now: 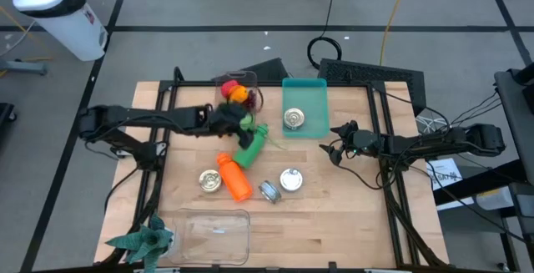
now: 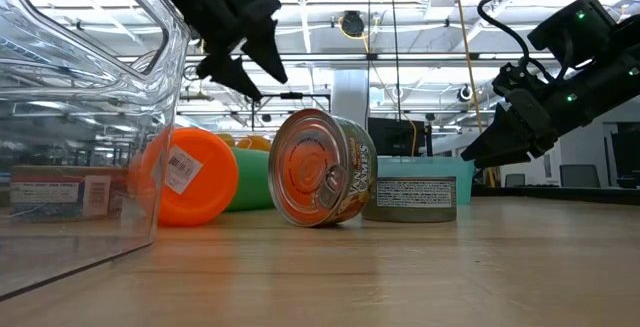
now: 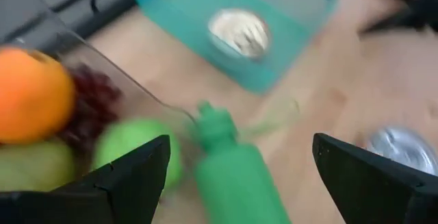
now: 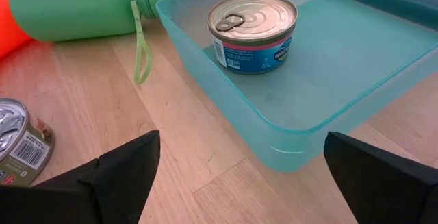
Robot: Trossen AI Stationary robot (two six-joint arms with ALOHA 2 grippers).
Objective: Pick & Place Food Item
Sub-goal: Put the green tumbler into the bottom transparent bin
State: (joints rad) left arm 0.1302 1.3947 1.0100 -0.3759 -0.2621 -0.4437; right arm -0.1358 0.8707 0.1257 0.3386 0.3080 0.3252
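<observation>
A teal tray (image 1: 314, 93) near the table's far edge holds one tin can (image 1: 294, 119), also seen as the can (image 4: 253, 31) in the tray (image 4: 328, 101). Three more cans (image 1: 210, 181) (image 1: 290, 179) (image 1: 269, 191) rest on the wood; the last lies on its side (image 2: 320, 167). A clear bowl (image 1: 250, 79) holds an orange (image 3: 31, 94), grapes and green fruit. My left gripper (image 1: 240, 124) (image 3: 239, 183) is open, hovering above the green bottle (image 3: 233, 176) beside the bowl. My right gripper (image 1: 336, 149) (image 4: 239, 183) is open, just off the tray's near right corner.
A green bottle (image 1: 250, 146) and an orange bottle (image 1: 234, 177) lie on their sides mid-table. A clear empty container (image 1: 213, 233) and a green toy plant (image 1: 142, 240) sit at the near edge. Bare wood lies right of the cans.
</observation>
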